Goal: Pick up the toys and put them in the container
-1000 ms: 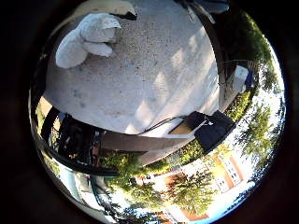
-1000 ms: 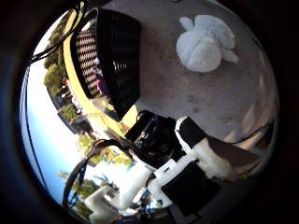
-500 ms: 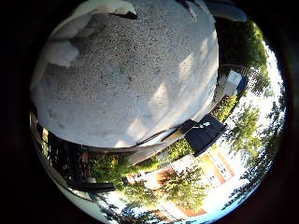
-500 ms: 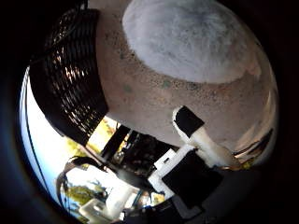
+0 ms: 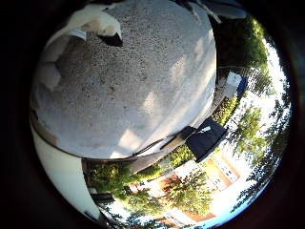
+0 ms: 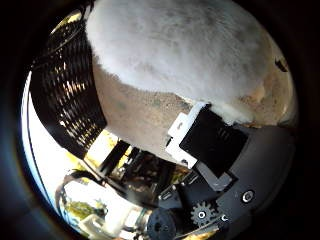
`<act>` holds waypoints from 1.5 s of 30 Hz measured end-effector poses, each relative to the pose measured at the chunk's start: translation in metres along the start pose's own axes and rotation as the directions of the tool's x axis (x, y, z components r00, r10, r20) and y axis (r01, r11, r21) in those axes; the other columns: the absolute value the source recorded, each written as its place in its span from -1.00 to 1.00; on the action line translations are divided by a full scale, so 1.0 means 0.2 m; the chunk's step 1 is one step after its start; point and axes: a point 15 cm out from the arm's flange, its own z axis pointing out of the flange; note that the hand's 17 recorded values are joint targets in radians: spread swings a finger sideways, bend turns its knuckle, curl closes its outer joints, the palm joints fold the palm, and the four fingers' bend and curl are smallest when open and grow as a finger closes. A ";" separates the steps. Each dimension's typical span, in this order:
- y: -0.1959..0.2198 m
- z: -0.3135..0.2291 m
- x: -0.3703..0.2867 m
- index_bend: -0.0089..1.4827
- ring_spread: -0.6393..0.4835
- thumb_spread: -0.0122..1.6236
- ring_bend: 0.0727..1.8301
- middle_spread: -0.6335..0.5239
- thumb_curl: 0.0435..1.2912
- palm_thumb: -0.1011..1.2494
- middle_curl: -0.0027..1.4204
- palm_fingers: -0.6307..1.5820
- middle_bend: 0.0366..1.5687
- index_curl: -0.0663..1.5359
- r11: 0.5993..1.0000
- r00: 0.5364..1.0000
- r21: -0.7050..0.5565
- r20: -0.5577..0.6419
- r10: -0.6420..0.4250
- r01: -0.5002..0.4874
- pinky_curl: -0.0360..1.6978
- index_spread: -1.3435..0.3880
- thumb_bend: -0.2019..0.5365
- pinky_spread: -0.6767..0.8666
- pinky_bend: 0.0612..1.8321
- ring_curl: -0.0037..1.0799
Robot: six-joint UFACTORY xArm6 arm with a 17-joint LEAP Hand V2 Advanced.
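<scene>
A white plush toy [image 6: 180, 50] lies on the speckled stone table [image 5: 133, 91] and fills much of the right thumb side palm view, close under the palm. The container, a black wicker basket [image 6: 65, 100], stands on the table right beside the toy. My hand [image 6: 210, 145] is just over the toy. One white and black finger reaches to the toy's edge and is not curled round it. In the right little finger side palm view, a white and black fingertip [image 5: 95, 21] shows over the table's far part.
The table's edge [image 5: 172, 143] curves round near a black object [image 5: 205, 138] and a small white box [image 5: 233, 81]. Beyond it are trees and a building. A dark metal frame [image 6: 120, 165] shows below the basket.
The palm has come down closer to the toy, which now fills far more of the thumb side view. The basket stays beside it. A finger now reaches the toy's edge.
</scene>
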 end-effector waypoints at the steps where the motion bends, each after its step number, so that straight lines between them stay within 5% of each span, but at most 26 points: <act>1: 0.01 -0.03 0.00 -0.45 0.06 0.29 0.34 -0.37 -0.34 0.55 0.17 0.54 0.18 -0.69 1.000 1.000 0.006 0.008 0.009 -0.009 -0.26 -0.19 -0.39 0.32 0.30 0.41; 6: 0.07 -0.18 -0.01 -0.22 -0.02 0.34 0.40 -0.41 -0.21 0.68 0.36 0.47 0.29 -0.66 1.000 1.000 0.014 0.023 0.020 -0.020 -0.11 -0.36 -0.36 0.23 0.48 0.52; 20: 0.74 -0.90 -0.14 0.15 -0.09 0.41 0.56 -0.44 -0.01 0.69 0.63 0.30 0.44 -0.47 0.997 0.998 0.064 0.047 0.031 -0.034 0.08 -0.63 -0.49 0.10 0.62 0.64; 28: 1.08 -1.34 -0.62 0.20 -0.10 0.42 0.63 -0.43 0.06 0.68 0.69 0.25 0.51 -0.30 0.986 0.985 0.142 0.134 -0.110 0.090 0.13 -0.69 -0.49 0.08 0.67 0.65; 38: 0.98 -1.56 -1.34 0.16 -0.09 0.44 0.70 -0.42 0.08 0.54 0.72 0.19 0.57 -0.02 0.936 0.934 0.216 0.166 -0.317 0.279 0.16 -0.74 -0.54 0.06 0.73 0.64; 45: 0.56 -1.51 -1.64 0.00 -0.05 0.47 0.76 -0.40 -0.02 0.50 0.69 0.09 0.61 0.19 0.922 0.938 0.257 0.118 -0.327 0.289 0.17 -0.74 -0.51 0.05 0.71 0.60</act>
